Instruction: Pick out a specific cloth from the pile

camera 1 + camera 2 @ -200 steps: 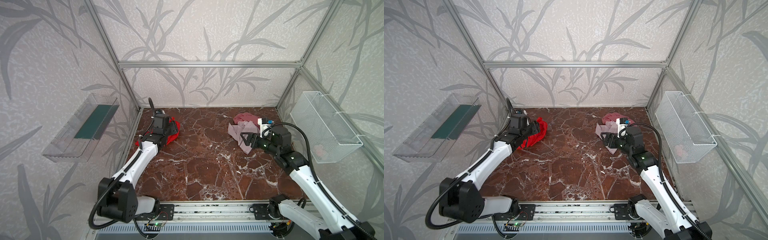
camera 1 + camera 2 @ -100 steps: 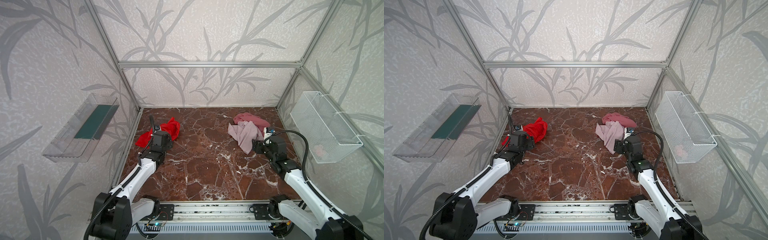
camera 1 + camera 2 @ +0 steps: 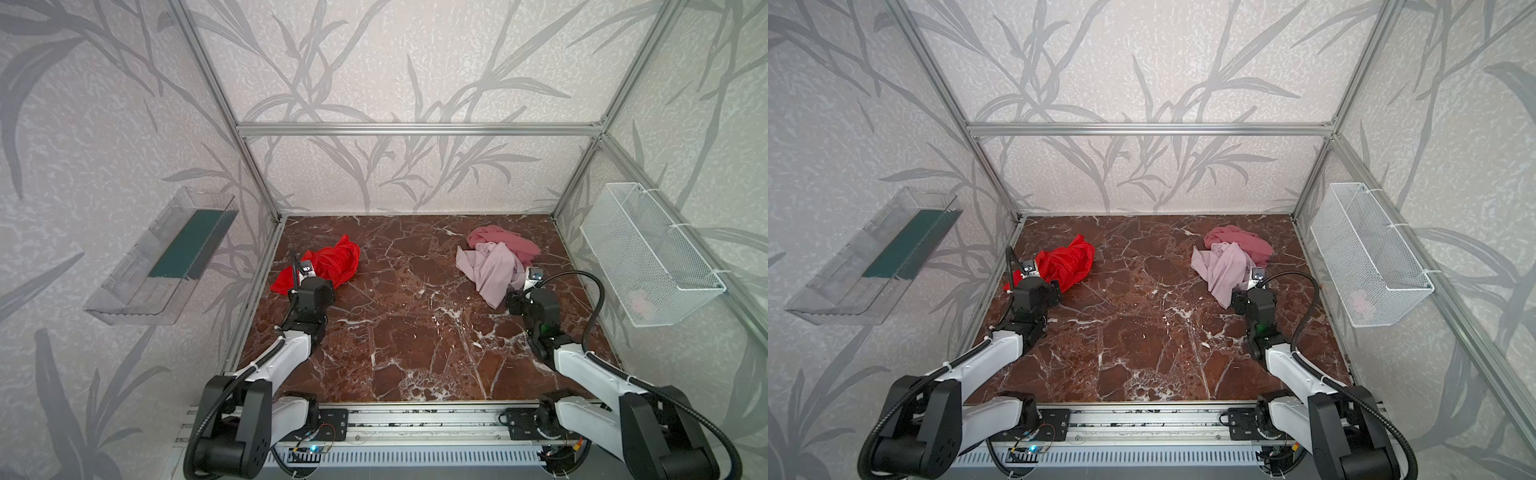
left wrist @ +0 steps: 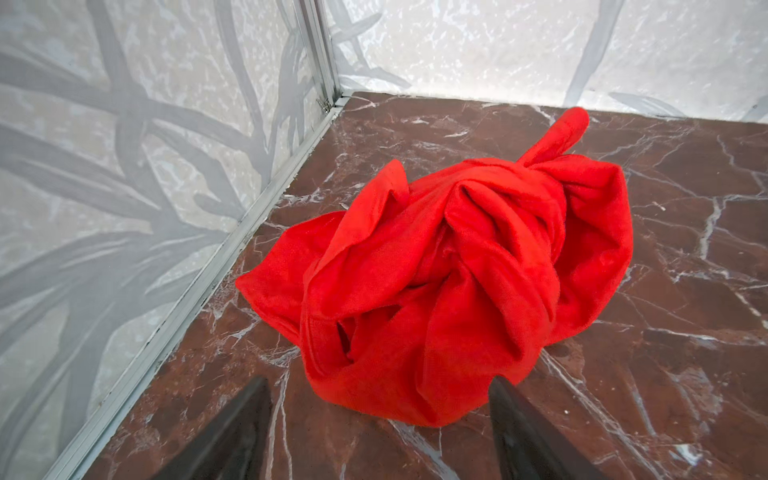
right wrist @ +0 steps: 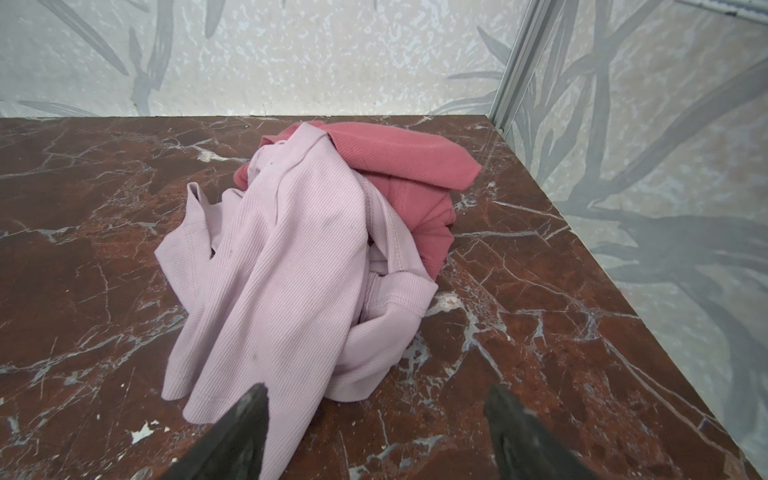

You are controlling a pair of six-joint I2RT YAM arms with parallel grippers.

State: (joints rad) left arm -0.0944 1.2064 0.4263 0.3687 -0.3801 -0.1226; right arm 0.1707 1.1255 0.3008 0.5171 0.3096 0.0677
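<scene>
Both arms have pulled back toward you since a moment ago. The left pincer point(image 4: 377, 380) was up above the red cloth point(image 3: 328, 266) and the right pincer point(image 5: 377, 385) was over the pile point(image 3: 494, 262). Now each one sits just in front of its heap. Both pincers have their two fingers wide apart, and they hold nothing. The red cloth lies by itself on the floor point(image 3: 415, 324), well apart from the pile and to its left in both top views. So I think the picking-out is done or almost done. The pile is now only the lilac cloth point(image 5: 291, 257), draped over the rose cloth point(image 5: 399, 158). The red cloth looks thin, soft and very light. It is all scrunched up, with a little shine, so it may slip and flop if you lift it. If you need to grab it again, pinch a thick fold on top or the twisted tail that sticks out on the far side. Do not try for a flat edge lying on the floor. You cannot break it, but it may snag or drag. I can see no name, tag or words on any cloth.
</scene>
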